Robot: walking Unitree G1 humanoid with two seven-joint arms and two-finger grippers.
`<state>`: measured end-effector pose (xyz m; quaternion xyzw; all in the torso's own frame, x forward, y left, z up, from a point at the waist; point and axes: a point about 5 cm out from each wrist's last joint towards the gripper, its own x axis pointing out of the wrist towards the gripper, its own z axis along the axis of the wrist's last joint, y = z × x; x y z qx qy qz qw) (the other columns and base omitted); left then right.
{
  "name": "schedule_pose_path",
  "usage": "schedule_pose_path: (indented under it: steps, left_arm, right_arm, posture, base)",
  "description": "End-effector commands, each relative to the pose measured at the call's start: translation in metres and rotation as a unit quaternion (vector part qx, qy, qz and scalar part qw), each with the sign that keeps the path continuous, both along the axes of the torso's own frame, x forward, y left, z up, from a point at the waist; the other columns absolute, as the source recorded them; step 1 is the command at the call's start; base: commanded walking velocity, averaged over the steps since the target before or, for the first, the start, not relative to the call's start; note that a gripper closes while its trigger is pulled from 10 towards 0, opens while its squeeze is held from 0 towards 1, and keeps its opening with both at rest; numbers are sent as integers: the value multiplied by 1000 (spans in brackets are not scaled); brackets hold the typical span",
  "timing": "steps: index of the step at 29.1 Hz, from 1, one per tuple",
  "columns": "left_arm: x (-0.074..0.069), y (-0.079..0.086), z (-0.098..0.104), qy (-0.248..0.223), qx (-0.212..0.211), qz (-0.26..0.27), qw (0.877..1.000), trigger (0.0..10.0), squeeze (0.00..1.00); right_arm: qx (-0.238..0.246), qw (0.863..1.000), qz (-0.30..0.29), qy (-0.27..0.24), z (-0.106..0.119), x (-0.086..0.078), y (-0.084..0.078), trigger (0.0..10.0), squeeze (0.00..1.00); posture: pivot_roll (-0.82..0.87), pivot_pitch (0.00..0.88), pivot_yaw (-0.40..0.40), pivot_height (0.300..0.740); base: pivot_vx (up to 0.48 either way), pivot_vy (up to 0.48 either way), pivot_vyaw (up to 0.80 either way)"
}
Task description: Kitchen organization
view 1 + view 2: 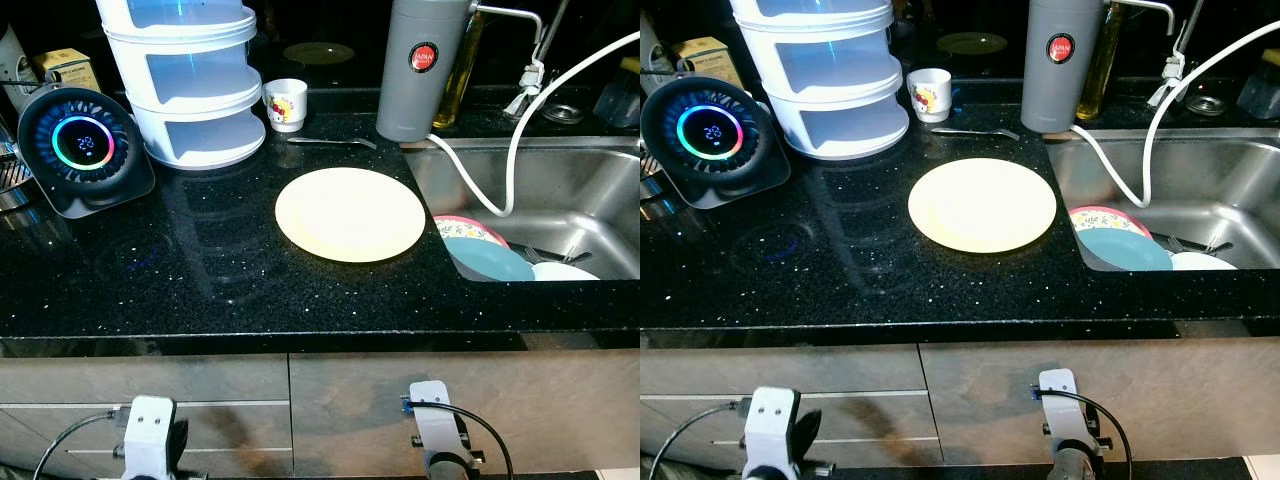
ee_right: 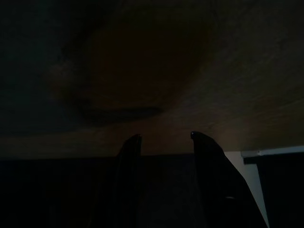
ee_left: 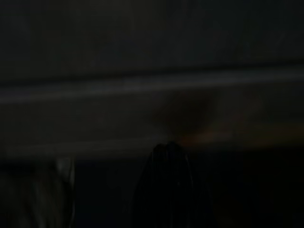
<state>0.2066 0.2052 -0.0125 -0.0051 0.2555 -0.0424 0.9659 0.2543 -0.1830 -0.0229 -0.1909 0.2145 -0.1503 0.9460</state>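
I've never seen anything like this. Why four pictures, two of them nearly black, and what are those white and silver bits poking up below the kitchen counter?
The two bright pictures come from a camera pair on a humanoid robot's head, looking down at a black counter. The bits at the bottom are its own arms, hanging low by the drawers. The dark pictures come from a camera on each wrist, in shade. The right gripper shows two black fingers spread apart, holding nothing; the left gripper is too dark to judge.

On the counter lie a pale yellow plate, a small printed cup, a spoon, a stacked white container, a round device with a glowing ring and a grey flask. The sink holds dishes.
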Motion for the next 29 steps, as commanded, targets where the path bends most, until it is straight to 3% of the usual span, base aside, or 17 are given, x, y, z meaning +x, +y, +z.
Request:
schedule_pose_path:
  steps: [1, 6, 16, 21, 29]
  left_arm:
    - [-7, 4, -10, 43, 2, -5, 999, 10000, 0]
    - [-4, 0, -28, 122, -22, -20, 992, 10000, 0]
    - [4, -2, -42, 199, -42, -9, 979, 10000, 0]
    - [9, 1, -41, 222, -48, 7, 974, 10000, 0]
    - [26, -1, -30, 202, -53, -8, 978, 10000, 0]
  right_arm:
    - [3, 1000, -1, 10, -4, -4, 0, 10000, 0]
    - [2, 1000, 0, 15, -5, -6, 0, 10000, 0]
    - [0, 1000, 5, 20, -7, -8, -1, 10000, 0]
    - [0, 1000, 5, 21, -8, -9, -1, 10000, 0]
    - [1, 1000, 7, 22, -8, -8, 0, 10000, 0]
  posture:
    - [9, 141, 35, 740]
    - [1, 134, 38, 740]
    - [-1, 131, 35, 740]
    - [-1, 126, 37, 740]
    - [2, 136, 36, 740]
  base:
    - [0, 0, 0]
    - [0, 0, 0]
    - [0, 0, 0]
    - [0, 0, 0]
    - [0, 0, 0]
